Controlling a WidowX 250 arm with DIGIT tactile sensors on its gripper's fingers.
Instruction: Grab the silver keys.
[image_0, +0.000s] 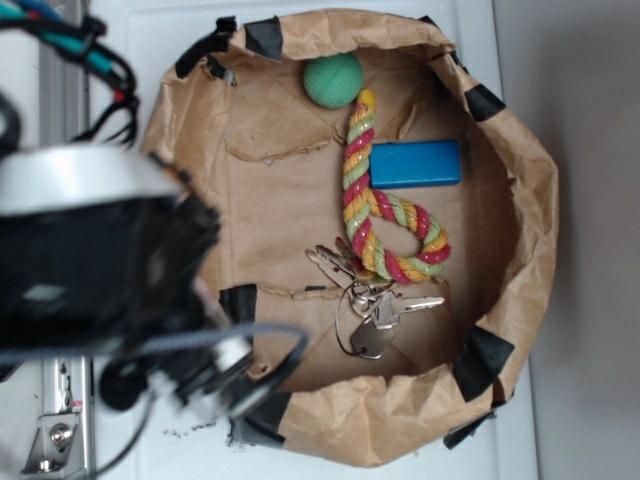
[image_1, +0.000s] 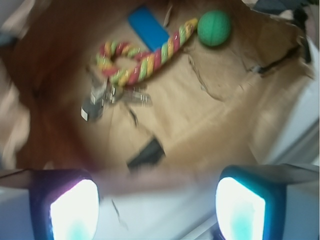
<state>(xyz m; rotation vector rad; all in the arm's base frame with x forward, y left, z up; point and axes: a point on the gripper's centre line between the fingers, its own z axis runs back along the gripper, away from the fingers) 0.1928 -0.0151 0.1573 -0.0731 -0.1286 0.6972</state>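
You have the silver keys (image_0: 372, 310) lying on the floor of the brown paper bin (image_0: 520, 200), just below the loop of the rope toy (image_0: 385, 225), with one or two keys tucked against the loop's lower edge and the wire ring spread out towards the bin's near wall. That overlap matters: a grab aimed at the loop side risks catching rope as well, so the free ring side looks like the cleaner target. The green ball (image_0: 333, 80) and the blue block (image_0: 415, 163) sit well apart from the keys and should not get in your way. Your gripper (image_1: 157, 200) hangs outside the bin, over its rim, holding nothing; in the wrist view the two fingers (image_1: 75, 210) stand wide apart with a broad gap between them, which suits a flat, splayed bunch. From there the keys (image_1: 107, 97) appear ahead and to the left, so you likely need to carry the arm in over the paper wall before coming down. The black tape (image_0: 483, 360) patches only hold the bin's folds.
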